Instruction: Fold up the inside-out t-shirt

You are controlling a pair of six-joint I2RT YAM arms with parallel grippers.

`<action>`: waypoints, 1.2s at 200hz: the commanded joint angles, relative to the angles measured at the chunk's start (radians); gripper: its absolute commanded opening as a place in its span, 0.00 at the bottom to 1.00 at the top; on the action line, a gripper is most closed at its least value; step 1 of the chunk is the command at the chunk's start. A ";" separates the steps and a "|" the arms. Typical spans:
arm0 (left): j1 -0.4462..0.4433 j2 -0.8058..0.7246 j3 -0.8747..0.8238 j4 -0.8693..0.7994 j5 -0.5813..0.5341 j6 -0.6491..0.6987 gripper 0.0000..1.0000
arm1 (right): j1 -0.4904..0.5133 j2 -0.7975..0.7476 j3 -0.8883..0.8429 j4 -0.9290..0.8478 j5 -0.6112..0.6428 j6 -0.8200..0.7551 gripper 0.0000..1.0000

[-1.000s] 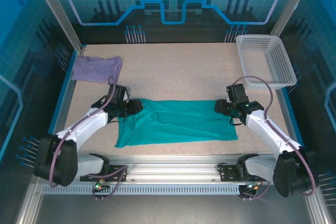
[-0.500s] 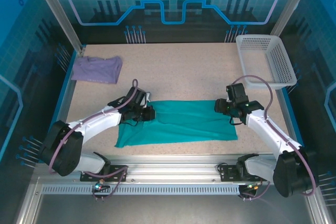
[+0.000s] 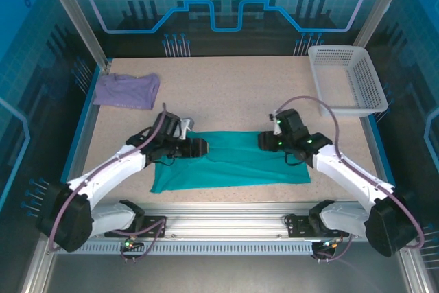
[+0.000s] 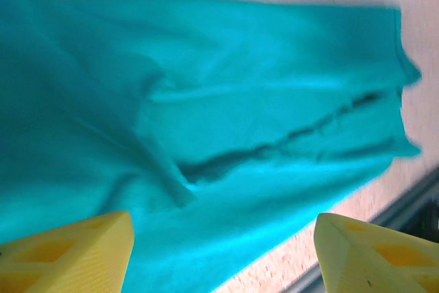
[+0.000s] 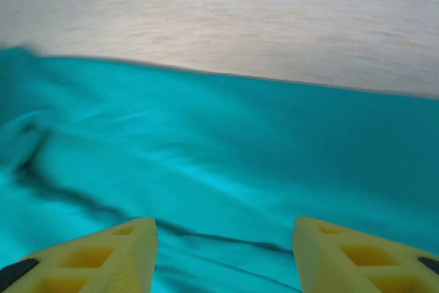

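T-shirt (image 3: 236, 161), teal, lies flat, creased; left gripper (image 3: 201, 147) and right gripper (image 3: 263, 141) stand open, empty, over it; lavender shirt (image 3: 127, 90), basket (image 3: 343, 47) well apart.

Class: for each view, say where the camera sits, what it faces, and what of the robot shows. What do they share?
Top external: above and behind the arms, looking down on the table; left gripper, right gripper show.
Left wrist: on the wrist, facing the t-shirt; yellow fingers.
Right wrist: likewise, its fingers, table beyond.
Shared: the t-shirt.
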 commanded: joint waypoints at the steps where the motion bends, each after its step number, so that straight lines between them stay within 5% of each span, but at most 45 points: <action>1: 0.145 0.019 -0.014 0.023 0.016 -0.095 0.71 | 0.140 0.115 0.078 0.181 -0.087 0.023 0.58; 57: 0.298 0.291 0.049 0.178 0.086 -0.124 0.64 | 0.325 0.570 0.414 0.241 -0.096 0.101 0.62; 95: 0.366 0.428 0.086 0.200 0.082 -0.105 0.60 | 0.318 0.784 0.576 0.050 -0.033 0.171 0.38; 178: 0.394 0.415 0.052 0.193 0.073 -0.091 0.61 | 0.331 0.819 0.504 -0.074 0.039 0.153 0.13; 240: 0.360 0.150 -0.033 0.130 0.113 -0.113 0.65 | 0.329 0.670 0.430 0.104 -0.052 0.067 0.22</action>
